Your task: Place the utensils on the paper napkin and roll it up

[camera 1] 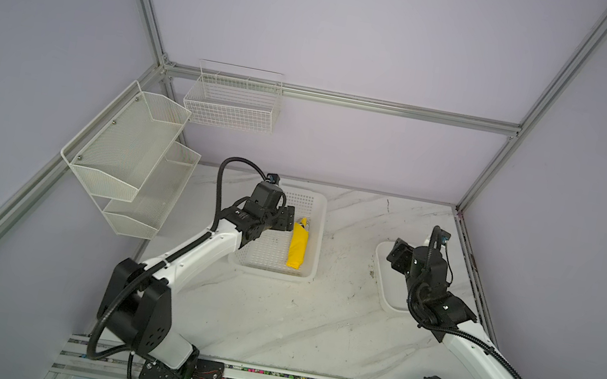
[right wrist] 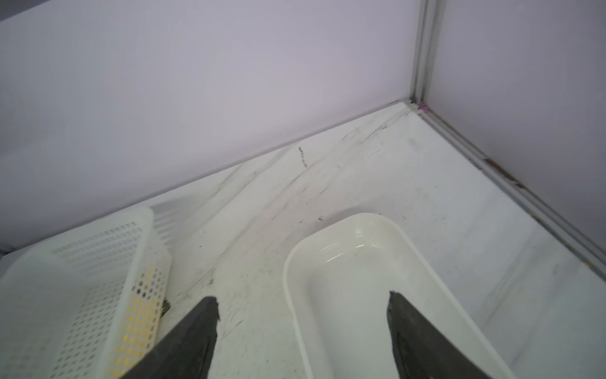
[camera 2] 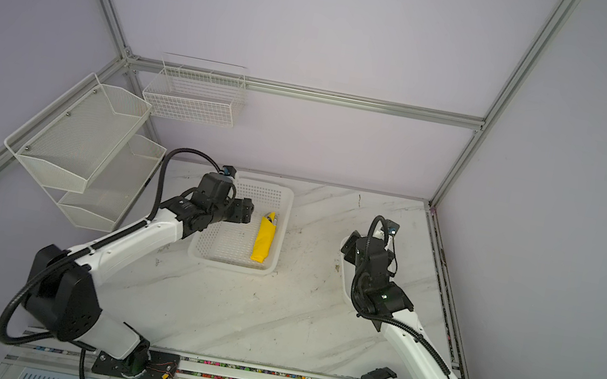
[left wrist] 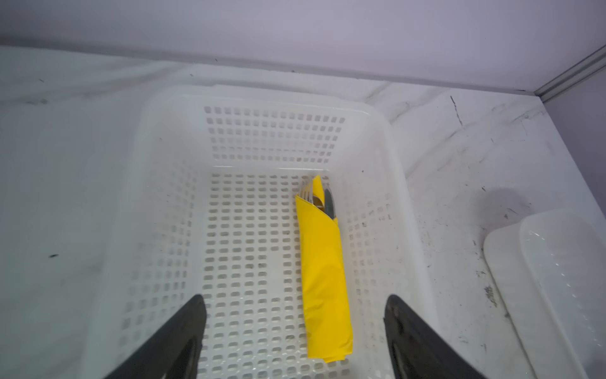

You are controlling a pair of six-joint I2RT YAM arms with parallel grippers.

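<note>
Over the white perforated plastic basket (left wrist: 272, 137), the left gripper (left wrist: 295, 298) hangs with its black fingers spread wide and nothing between them. Beneath it, on the basket floor close along the wall that faces the other arm, lies the bright yellow paper napkin (left wrist: 324, 279), rolled into a slim bundle. The shiny silver metal utensils (left wrist: 328, 205) are wrapped inside; fork tines and a knife tip poke from its far end. On the other side of the white marble-patterned table (camera 1: 312, 318), the right gripper (right wrist: 301, 297) is likewise spread wide and empty, above the white oblong plastic tray (right wrist: 360, 218), which stands well apart from the basket.
</note>
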